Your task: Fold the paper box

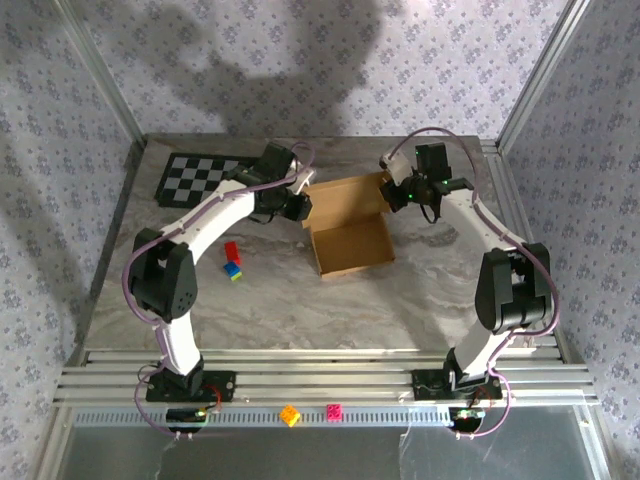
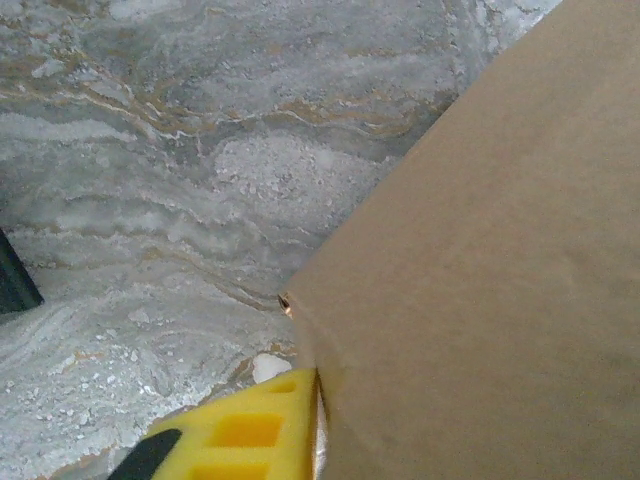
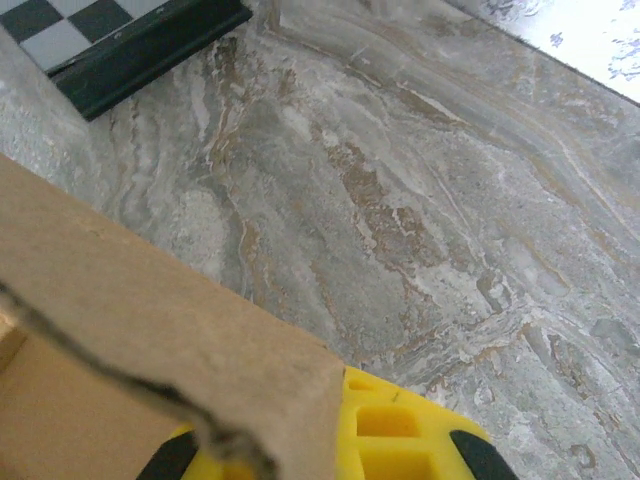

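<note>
1. The paper box [image 1: 352,245], seen from the top camera: plain tan cardboard, just above the middle of the frame on the grey marbled table [image 1: 300,310]. Its tray lies open-side up. The lid panel rises along the tray's upper edge.
2. My left gripper [image 1: 297,207] meets the box at the left end of the lid panel. In my left wrist view the cardboard [image 2: 480,280] fills the right half of the frame. One yellow finger [image 2: 250,430] at the bottom edge lies flush against the panel. The other finger is hidden behind the panel, so I read these jaws as clamped on the cardboard.
3. My right gripper [image 1: 400,192] meets the box at the upper right corner of the lid panel. In my right wrist view a raw-edged cardboard flap [image 3: 150,330] crosses the lower left, with my yellow finger [image 3: 400,430] directly behind it. These jaws are closed, pinching that flap.
4. The checkerboard mat [image 1: 200,178] lies in the upper left of the top view, apart from the box.
5. A red block [image 1: 231,252] and a blue-and-green block [image 1: 234,270] lie left of the tray, near my left forearm.
</note>
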You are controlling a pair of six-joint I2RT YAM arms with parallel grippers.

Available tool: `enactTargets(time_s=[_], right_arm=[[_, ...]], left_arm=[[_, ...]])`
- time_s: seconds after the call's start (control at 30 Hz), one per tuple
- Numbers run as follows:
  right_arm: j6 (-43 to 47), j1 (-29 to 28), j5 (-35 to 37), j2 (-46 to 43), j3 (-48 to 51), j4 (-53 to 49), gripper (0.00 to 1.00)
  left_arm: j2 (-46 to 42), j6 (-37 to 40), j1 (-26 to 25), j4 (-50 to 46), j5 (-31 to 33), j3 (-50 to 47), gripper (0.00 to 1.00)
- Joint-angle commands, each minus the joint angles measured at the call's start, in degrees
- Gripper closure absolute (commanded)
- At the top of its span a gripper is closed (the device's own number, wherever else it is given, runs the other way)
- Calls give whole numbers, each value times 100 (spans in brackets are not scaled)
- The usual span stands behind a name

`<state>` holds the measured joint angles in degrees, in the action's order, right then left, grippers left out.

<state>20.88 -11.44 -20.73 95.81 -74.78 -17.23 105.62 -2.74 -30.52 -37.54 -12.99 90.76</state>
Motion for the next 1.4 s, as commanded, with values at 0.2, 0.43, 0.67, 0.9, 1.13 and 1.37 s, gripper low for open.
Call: enactTargets(time_s=[0.2,0.43,0.67,0.9,1.13,1.37], right_arm=[[-1582,-303,755,-276,499,1289,100],[-2701,-587,1580,-504,1459,2967,100],[-3038,-1027,2642,-455,1848,4123,100],[-3289,-1209,2885,-203,2251,5060,100],[-3386,-1245,2867,-200,2797,5676,100],[-3521,-1330,2964,-128,3240,5961,100]], left_arm=[[214,-1260,-111,579,896,320,100],[429,-1986,-67,1179,1462,539,100],[326,-2441,-11,2648,1567,-154,100],[14,-2582,48,4060,1440,-1307,100],[-119,-2547,38,4634,1348,-1882,100],[-268,-2709,-81,4983,1418,-2488,100]])
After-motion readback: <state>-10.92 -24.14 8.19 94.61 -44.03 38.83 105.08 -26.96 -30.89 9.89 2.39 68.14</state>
